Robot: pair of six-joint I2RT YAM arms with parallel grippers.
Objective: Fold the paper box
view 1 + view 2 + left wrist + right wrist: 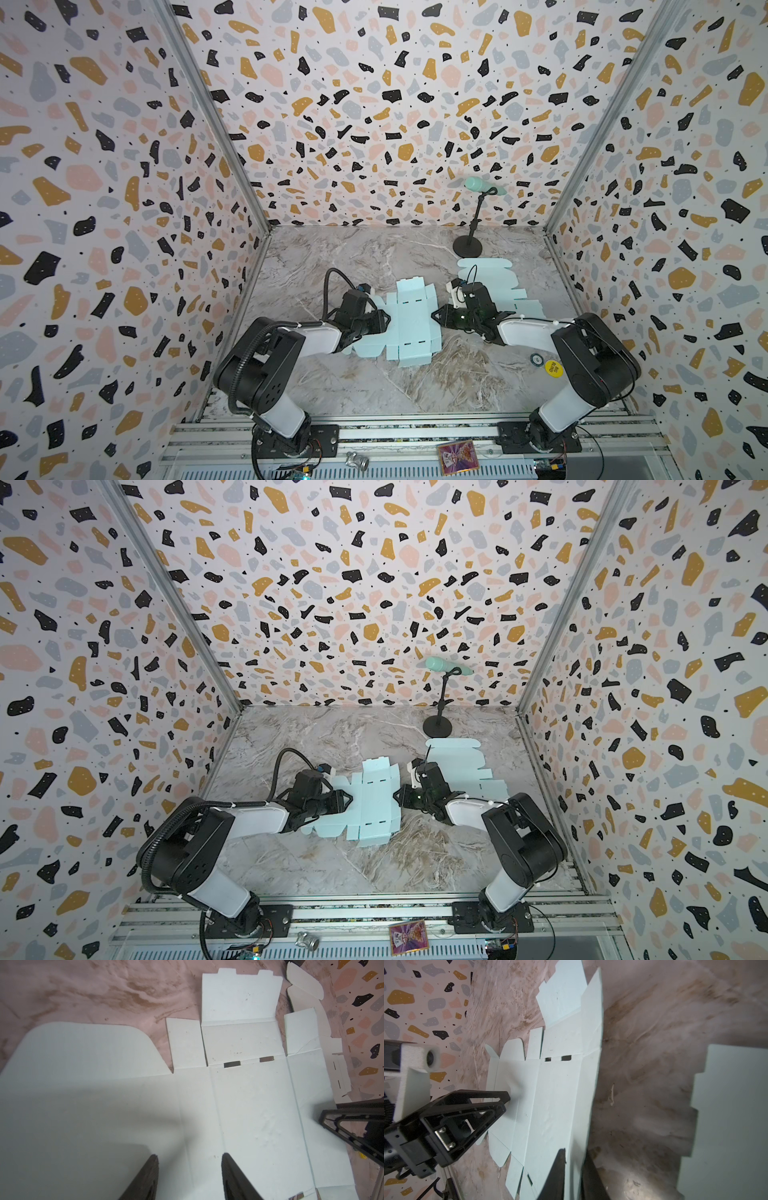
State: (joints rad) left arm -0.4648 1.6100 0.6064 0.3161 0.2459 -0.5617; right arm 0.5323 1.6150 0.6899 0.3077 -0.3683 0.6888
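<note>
In the middle of the marbled grey-brown worktop, a pale blue die-cut paper box blank lies spread open between the two arms, in both top views.

The left arm's fingers stand apart with nothing between them. Their tips rest on the blank's left part, and the right wrist view shows a shallow dent in the paper at that spot. The right arm's fingers sit at the opposite side, drawn nearly together astride the blank's right-hand edge strip. Whether they actually pinch the paper I cannot tell. That strip looks slightly raised off the worktop, while the remaining panels lie flat.

Almost the whole job appears to be ahead. The base panel, the side walls and the end flaps with their tabs are all unfolded. The small slots along the creases are open and no tab sits in them. My reading is that the first wall fold is just being set up, with one side pinned and the other about to be lifted.

Close by on the right lies one more similar pale blue blank, just in front of a black stand.
</note>
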